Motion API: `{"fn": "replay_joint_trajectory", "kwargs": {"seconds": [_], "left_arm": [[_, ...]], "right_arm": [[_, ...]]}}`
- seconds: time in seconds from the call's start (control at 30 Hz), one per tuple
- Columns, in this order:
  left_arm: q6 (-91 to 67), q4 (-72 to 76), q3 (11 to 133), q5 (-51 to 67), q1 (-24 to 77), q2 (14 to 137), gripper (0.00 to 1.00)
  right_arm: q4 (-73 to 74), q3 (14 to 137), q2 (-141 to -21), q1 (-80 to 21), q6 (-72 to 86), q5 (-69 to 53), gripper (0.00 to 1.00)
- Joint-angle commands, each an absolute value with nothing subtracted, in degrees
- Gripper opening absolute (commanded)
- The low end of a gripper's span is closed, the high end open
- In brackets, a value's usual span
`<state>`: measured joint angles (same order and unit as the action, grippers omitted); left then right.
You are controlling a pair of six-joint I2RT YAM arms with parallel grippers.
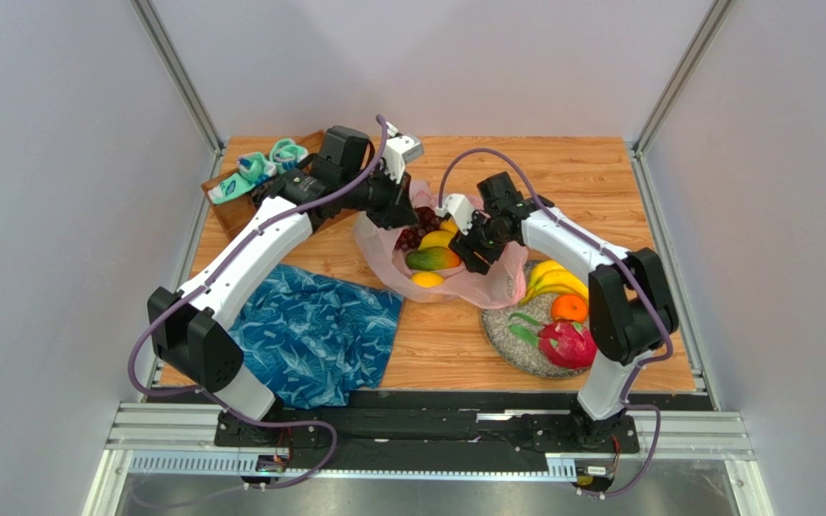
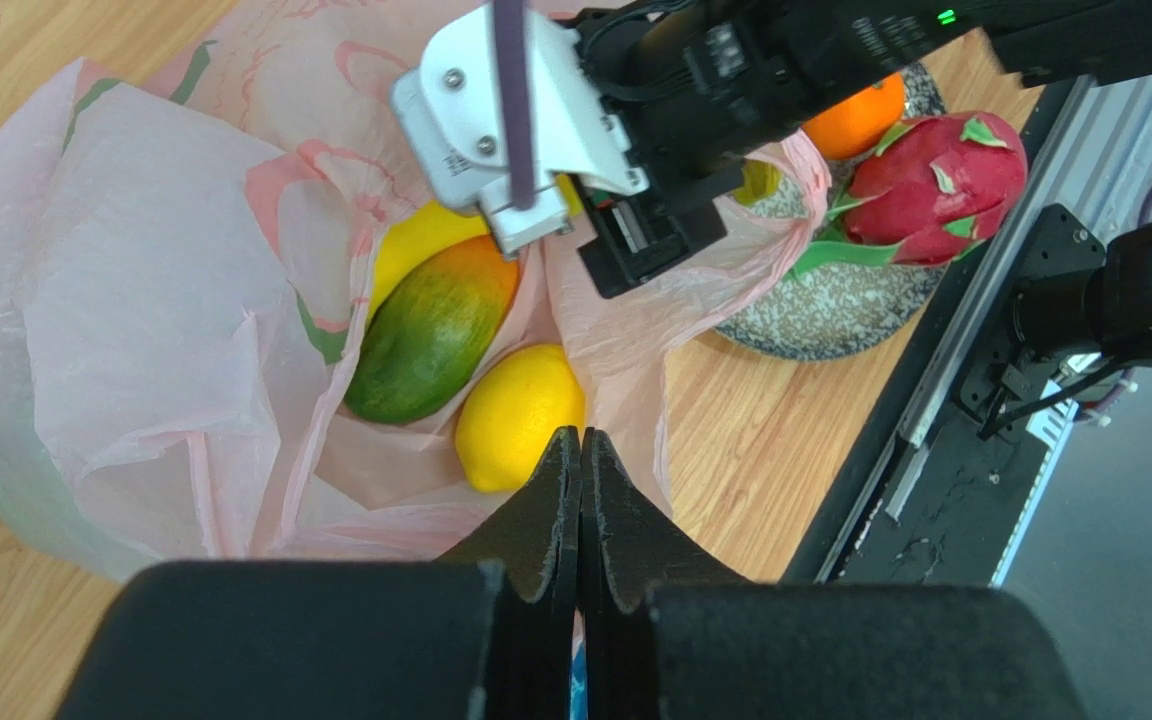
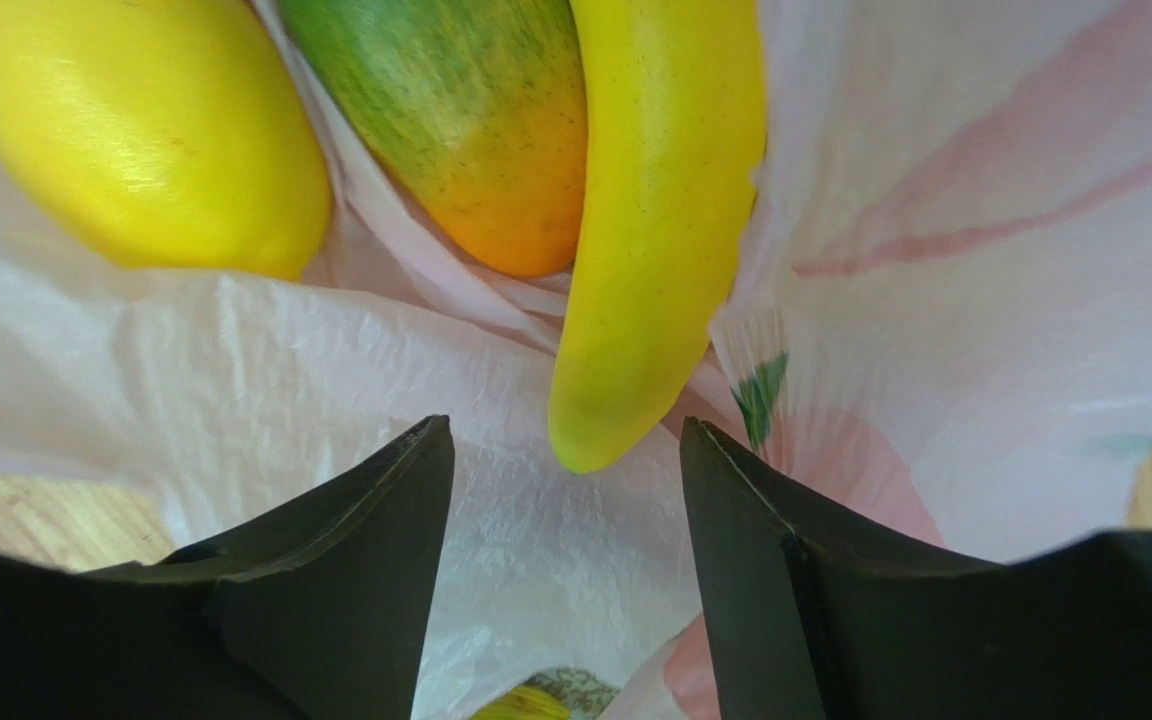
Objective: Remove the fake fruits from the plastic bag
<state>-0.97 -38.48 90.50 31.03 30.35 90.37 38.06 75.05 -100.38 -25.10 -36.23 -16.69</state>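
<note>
Right gripper (image 3: pixel 564 438) is open wide at the mouth of the plastic bag (image 3: pixel 988 300), by a yellow banana (image 3: pixel 657 195). Left gripper (image 2: pixel 579 438) is shut in the air above the bag. Mango (image 2: pixel 432 330) and lemon (image 2: pixel 515 413) lie inside the bag.

White arm shells (image 1: pixel 267 231) — black joints (image 1: pixel 202 344), purple cables (image 1: pixel 383 134)
</note>
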Motion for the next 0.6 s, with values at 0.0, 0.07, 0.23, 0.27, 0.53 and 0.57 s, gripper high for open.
{"fn": "replay_joint_trajectory", "kwargs": {"seconds": [0.0, 0.07, 0.23, 0.27, 0.53, 0.57], "left_arm": [[-0.4, -38.4, 92.9, 32.1, 30.1, 90.5, 0.00], [-0.4, -38.4, 92.8, 31.9, 30.1, 90.4, 0.00], [-0.2, -38.2, 92.1, 31.9, 30.1, 90.1, 0.00], [-0.2, -38.2, 92.1, 31.9, 30.1, 90.2, 0.00], [-0.1, -38.2, 92.7, 30.9, 30.1, 91.1, 0.00], [-0.1, -38.1, 92.8, 29.8, 30.1, 91.3, 0.00]], "right_arm": [[35.7, 79.3, -104.8, -25.2, -34.6, -11.4, 0.64], [35.7, 80.3, -106.1, -25.0, -34.9, -10.6, 0.65], [34.2, 82.4, -109.5, -25.0, -35.2, -11.0, 0.67], [34.0, 83.0, -110.0, -25.0, -35.1, -11.2, 0.57], [38.9, 83.9, -100.6, -23.1, -37.0, -15.5, 0.25], [40.1, 83.7, -97.0, -22.5, -37.7, -17.9, 0.25]]}}
